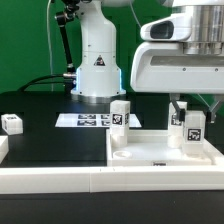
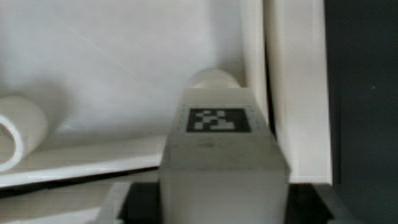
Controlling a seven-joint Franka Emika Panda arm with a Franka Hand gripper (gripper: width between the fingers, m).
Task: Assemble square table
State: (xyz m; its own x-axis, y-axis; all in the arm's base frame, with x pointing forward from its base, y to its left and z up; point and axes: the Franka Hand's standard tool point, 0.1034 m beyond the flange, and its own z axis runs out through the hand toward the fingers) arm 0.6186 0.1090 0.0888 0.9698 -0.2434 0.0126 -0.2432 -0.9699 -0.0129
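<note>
We see the robot's two-finger gripper (image 1: pixel 190 111) hanging low at the exterior view's right, over the near right corner of the white plastic square tray-like tabletop (image 1: pixel 150 148) with its raised rim. Between its dark fingers (image 1: pixel 177 106) stands a short white peg leg (image 1: pixel 190 130), upright, with a black-and-white square tag on its face. In the wrist view that peg leg (image 2: pixel 217 130) fills the gap of the gripper (image 2: pixel 217 196). The fingers (image 2: pixel 128 198) press against both of its sides, so we read the hand as clenched on it. Its lower end meets the tabletop (image 2: pixel 107 60) close to the raised rim, but we cannot tell whether it sits in a hole or only touches the surface.

A second leg (image 1: pixel 120 115), also tagged, stands upright at the tabletop's far left corner in the exterior view. A third leg (image 1: pixel 12 123) lies well apart on the black table (image 1: pixel 50 138), at the exterior view's left. The tabletop rests on that black table, just behind the long white border rail (image 1: pixel 60 180) that runs along the front. Behind it lies the marker board (image 1: pixel 88 120), flat before the arm's white base (image 1: pixel 98 60). A rounded white shape (image 2: pixel 15 130) shows at the edge of the wrist view, and we cannot tell what it is.
</note>
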